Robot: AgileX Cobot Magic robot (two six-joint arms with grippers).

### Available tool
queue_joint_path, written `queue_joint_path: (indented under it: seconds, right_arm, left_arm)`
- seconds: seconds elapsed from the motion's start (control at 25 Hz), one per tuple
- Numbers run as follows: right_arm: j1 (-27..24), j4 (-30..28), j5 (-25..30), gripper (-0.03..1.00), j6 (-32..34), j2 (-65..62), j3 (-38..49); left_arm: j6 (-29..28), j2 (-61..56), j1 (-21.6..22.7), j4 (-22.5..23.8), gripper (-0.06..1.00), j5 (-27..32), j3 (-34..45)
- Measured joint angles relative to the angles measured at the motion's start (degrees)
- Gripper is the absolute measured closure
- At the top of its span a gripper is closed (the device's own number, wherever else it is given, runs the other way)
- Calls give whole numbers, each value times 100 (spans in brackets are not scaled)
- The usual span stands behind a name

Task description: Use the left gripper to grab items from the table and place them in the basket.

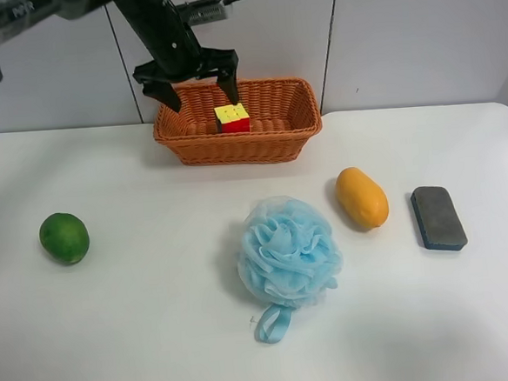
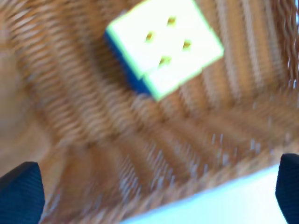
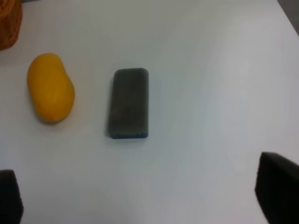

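The wicker basket (image 1: 285, 132) stands at the back of the white table (image 1: 158, 319). The puzzle cube (image 1: 232, 118) lies inside it, yellow face up; it also shows in the left wrist view (image 2: 163, 44) on the basket floor (image 2: 93, 116). My left gripper (image 1: 201, 94) hangs open over the basket, just above the cube, holding nothing. On the table lie the green fruit (image 1: 64, 238), the light-blue bath pouf (image 1: 289, 253), the orange mango (image 1: 362, 198) and the dark sponge (image 1: 437, 218). My right gripper (image 3: 149, 196) is open above the table near the sponge (image 3: 129, 103) and mango (image 3: 50, 87).
A pale wall panel runs behind the table. The basket's corner (image 3: 9, 21) shows in the right wrist view. The pouf's loop (image 1: 274, 322) trails toward the front edge.
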Motion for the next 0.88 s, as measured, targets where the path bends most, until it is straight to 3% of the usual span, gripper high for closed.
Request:
queue_joint_path:
  seconds: [0.16,0.28,0.52,0.72,0.88]
  right_arm:
    - [0,0,0,-2,0,0,0]
    - [0,0,0,-2,0,0,0]
    - [0,0,0,-2,0,0,0]
    - [0,0,0,-2,0,0,0]
    - [0,0,0,-2,0,0,0]
  left_arm:
    - [-19,-904,6,282,-5,119,345]
    - [-19,-1818,0,462,-5,119,1058]
    - [79,-4196,0,1022,-5,132,3718]
    - [141,-6745,0,1039,-5,-58,6064]
    - [226,-8674,0,984,-5,-148,7417]
